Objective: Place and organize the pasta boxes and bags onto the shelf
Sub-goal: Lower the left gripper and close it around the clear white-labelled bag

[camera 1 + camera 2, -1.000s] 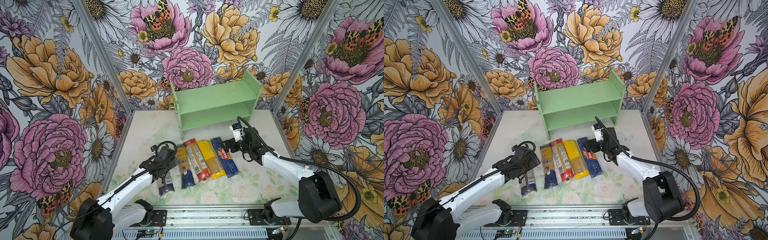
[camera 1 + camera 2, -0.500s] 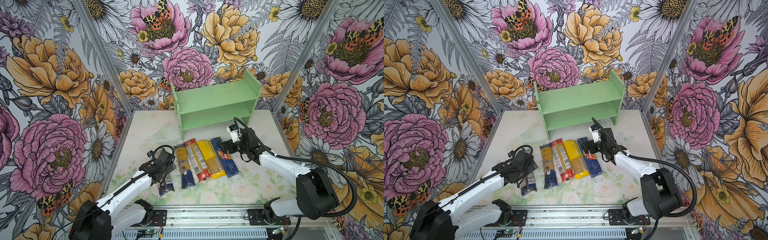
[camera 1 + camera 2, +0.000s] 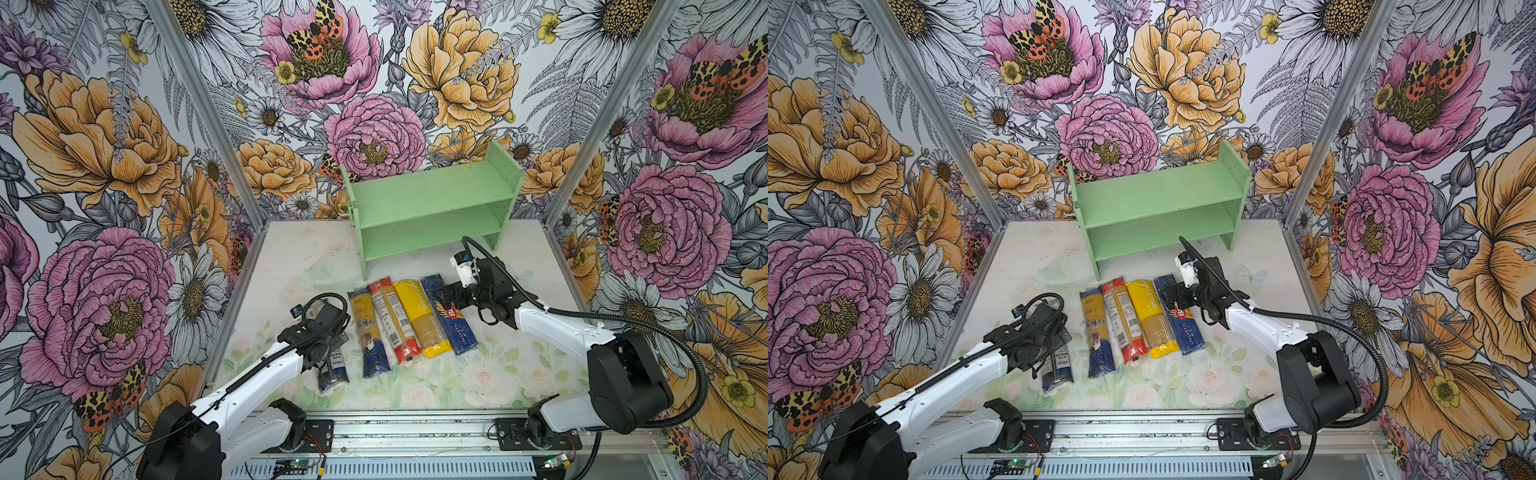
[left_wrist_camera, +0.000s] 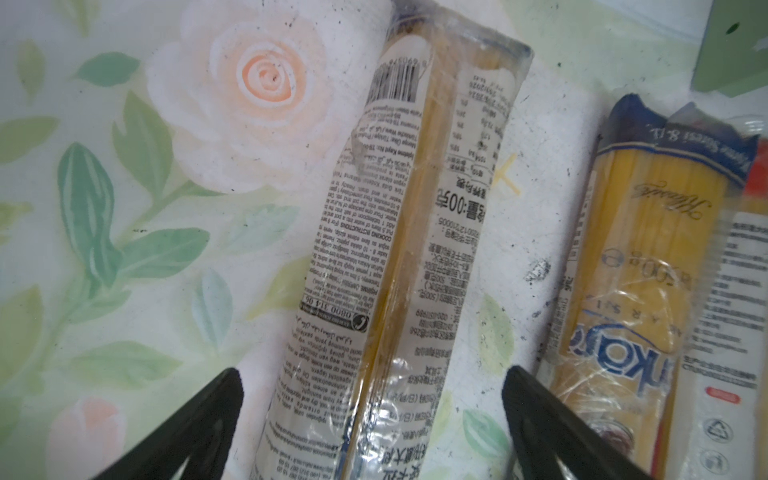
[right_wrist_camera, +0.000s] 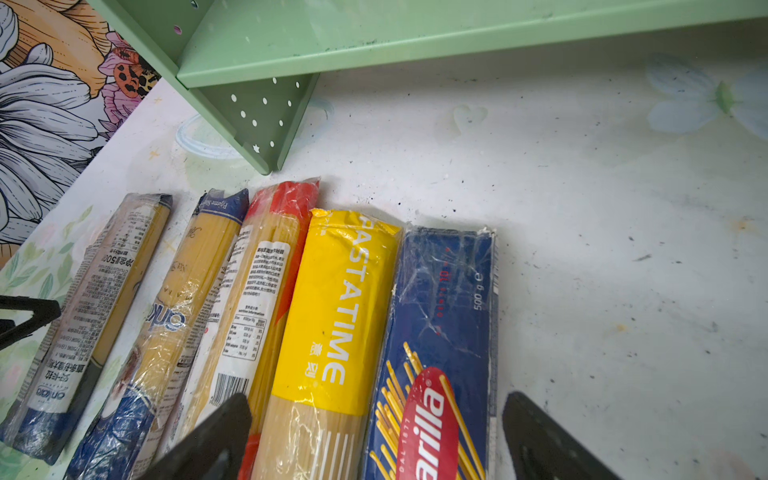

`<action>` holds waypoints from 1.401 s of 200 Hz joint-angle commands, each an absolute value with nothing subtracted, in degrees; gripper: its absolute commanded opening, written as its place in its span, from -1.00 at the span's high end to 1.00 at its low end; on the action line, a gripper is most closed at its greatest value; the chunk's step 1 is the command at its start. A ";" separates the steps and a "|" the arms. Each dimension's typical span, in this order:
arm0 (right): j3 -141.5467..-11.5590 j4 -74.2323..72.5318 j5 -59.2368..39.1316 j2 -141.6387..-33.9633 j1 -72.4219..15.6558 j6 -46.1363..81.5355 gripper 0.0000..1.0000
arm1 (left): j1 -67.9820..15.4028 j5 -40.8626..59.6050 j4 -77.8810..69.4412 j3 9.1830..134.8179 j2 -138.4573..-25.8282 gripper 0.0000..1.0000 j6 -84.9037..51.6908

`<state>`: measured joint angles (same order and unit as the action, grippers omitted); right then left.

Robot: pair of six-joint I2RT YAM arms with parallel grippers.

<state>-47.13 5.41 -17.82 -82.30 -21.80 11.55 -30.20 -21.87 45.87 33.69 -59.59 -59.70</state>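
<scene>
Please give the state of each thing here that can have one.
Mint-green wooden two-tier shelf: upright, both tiers empty.
Dark blue Barilla cardboard box: lying flat, not shelved.
Yellow plastic bag: lying flat.
Red-ended clear bag: lying flat.
Leftmost clear bag with dark-blue ends: lying flat.
Second clear bag with dark-blue ends: lying flat.
Left gripper: open, straddling the leftmost bag.
Right gripper: open, holding nothing.

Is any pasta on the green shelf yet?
No, both boards of the green shelf are bare, and all five pasta packs lie on the table.
</scene>
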 commanded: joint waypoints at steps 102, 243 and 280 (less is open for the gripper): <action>-49.28 4.92 -16.79 -84.47 -22.59 11.77 -0.95 | -32.24 -21.19 45.19 32.73 -61.98 -0.98 -57.14; -48.51 4.92 -16.08 -84.40 -22.68 11.32 -0.96 | -35.62 -17.37 43.32 34.50 -70.54 -0.97 -51.68; -48.38 4.92 -16.09 -84.36 -22.73 11.23 -0.96 | -37.86 -16.36 43.34 33.58 -70.97 -0.97 -54.01</action>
